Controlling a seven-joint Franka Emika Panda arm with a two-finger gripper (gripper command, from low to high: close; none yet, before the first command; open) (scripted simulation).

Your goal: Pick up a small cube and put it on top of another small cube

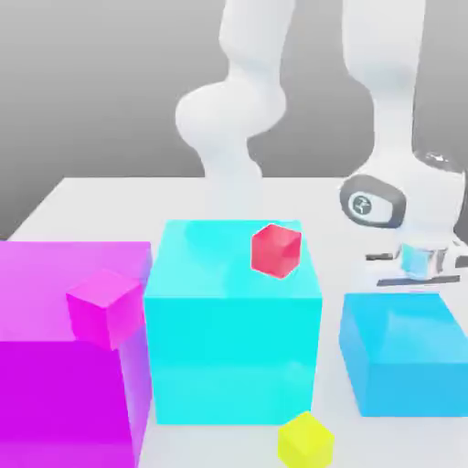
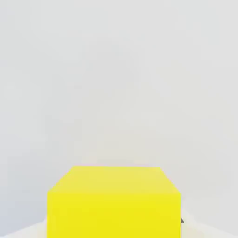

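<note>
The gripper [image 1: 419, 267] hangs pointing down at the exterior view's right, just above the far top edge of the blue block [image 1: 402, 356], its fingers clenched. In that view the small yellow cube [image 1: 306, 441] rests on the white table [image 1: 119, 196] in front of the big cyan block [image 1: 233, 320], well apart from the fingers. The hand view shows a yellow cube close up [image 2: 114, 202]; whether the fingers pinch it cannot be told. A small red cube [image 1: 276, 249] sits atop the cyan block.
</note>
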